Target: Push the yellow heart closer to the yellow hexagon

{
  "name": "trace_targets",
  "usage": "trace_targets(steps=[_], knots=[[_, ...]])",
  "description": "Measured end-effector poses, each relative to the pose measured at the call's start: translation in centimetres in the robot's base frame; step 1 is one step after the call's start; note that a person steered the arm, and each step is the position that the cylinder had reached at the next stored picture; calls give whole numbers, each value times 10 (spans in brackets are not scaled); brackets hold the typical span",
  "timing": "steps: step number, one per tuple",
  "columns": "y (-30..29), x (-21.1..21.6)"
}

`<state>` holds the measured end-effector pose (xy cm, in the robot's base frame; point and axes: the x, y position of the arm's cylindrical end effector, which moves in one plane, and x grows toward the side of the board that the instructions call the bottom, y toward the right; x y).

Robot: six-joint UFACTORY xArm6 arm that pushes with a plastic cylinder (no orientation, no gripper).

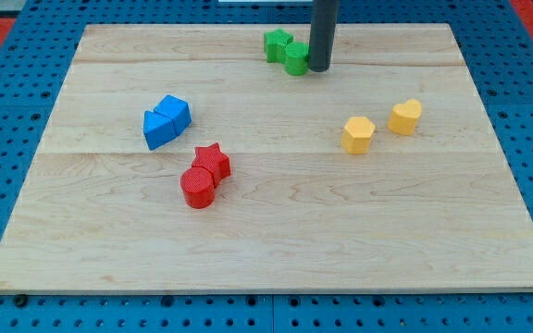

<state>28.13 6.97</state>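
The yellow heart lies on the wooden board at the view's right. The yellow hexagon lies just to its lower left, a small gap between them. My tip is at the view's top centre, touching the right side of a green round block. The tip is well above and to the left of both yellow blocks.
A green star-like block sits against the green round block. Two blue blocks lie together at the left. A red star and a red cylinder touch near the middle left. The board's edge borders blue pegboard.
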Motion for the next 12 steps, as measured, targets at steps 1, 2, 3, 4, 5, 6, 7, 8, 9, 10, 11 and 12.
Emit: trace_targets(steps=[1, 2, 3, 4, 5, 6, 7, 8, 9, 10, 11, 12], knots=[[-1, -3], [-1, -3], [36, -2], [82, 9], [113, 31], [130, 56], [128, 85], [100, 110], [94, 118], [140, 117], [186, 129], [188, 156]])
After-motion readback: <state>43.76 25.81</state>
